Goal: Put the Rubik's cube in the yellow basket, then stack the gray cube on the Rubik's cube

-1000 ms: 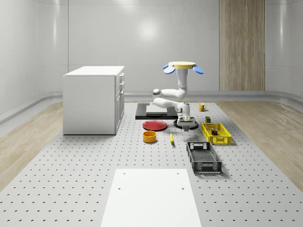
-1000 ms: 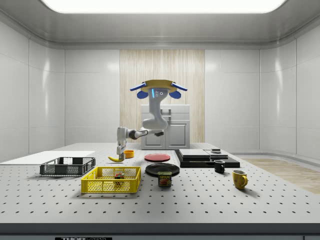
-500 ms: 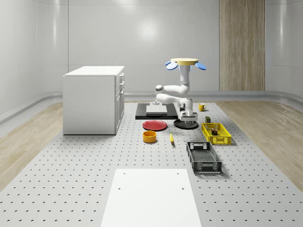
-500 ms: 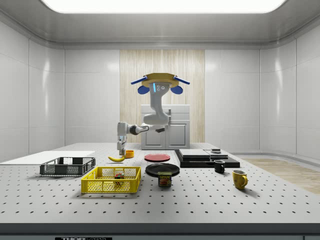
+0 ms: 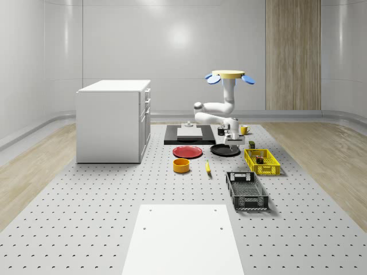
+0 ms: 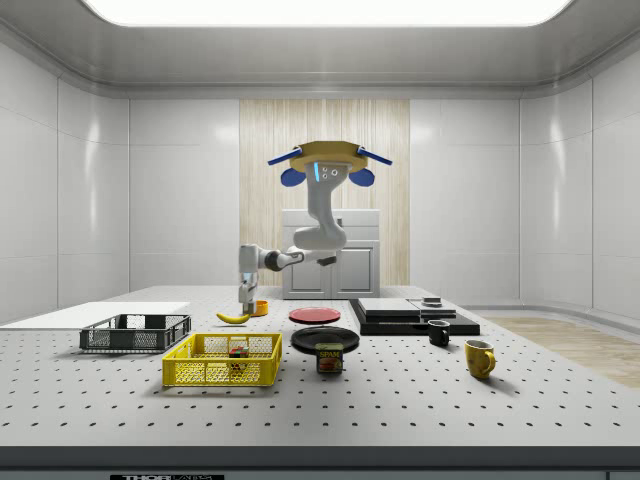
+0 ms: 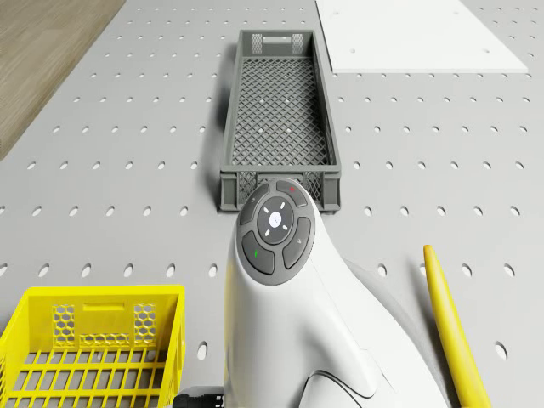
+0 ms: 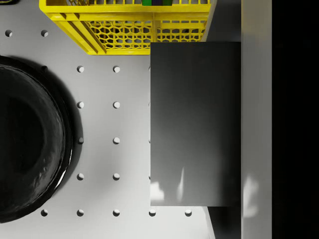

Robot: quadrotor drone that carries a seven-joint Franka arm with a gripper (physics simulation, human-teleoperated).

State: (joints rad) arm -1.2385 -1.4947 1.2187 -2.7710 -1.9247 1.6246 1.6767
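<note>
- Drone point(image 5: 231, 75) hovered well above the surface point(image 5: 114, 229), higher than the pincer point(image 5: 231, 148) and a little behind it; the arm reached down and forward from it.
- Pincer pointed straight down, hanging nearer the whole-scene camera than the black plate point(image 5: 222, 150), clear of the surface.
- Pincer looked clamped on the gray cube point(image 8: 194, 124). In the wrist view the block sat flush against one finger point(image 8: 256, 119); the opposite finger was hard to make out, so the grip is probable, not certain.
- Yellow basket point(image 5: 261, 162) lay near the pincer, to the whole-scene view's right of it and lower, resting on the surface. The pincer was not over it.
- Rubik's cube point(image 6: 238, 350) sat inside the yellow basket, below and apart from the pincer.
- Banana point(image 5: 207, 167) lay on the surface on the pincer's other side from the basket, with the orange bowl point(image 5: 181, 165) farther out.
- Dark crate point(image 5: 246, 189) stood nearer the whole-scene camera than the pincer, beyond the basket's near end.
</note>
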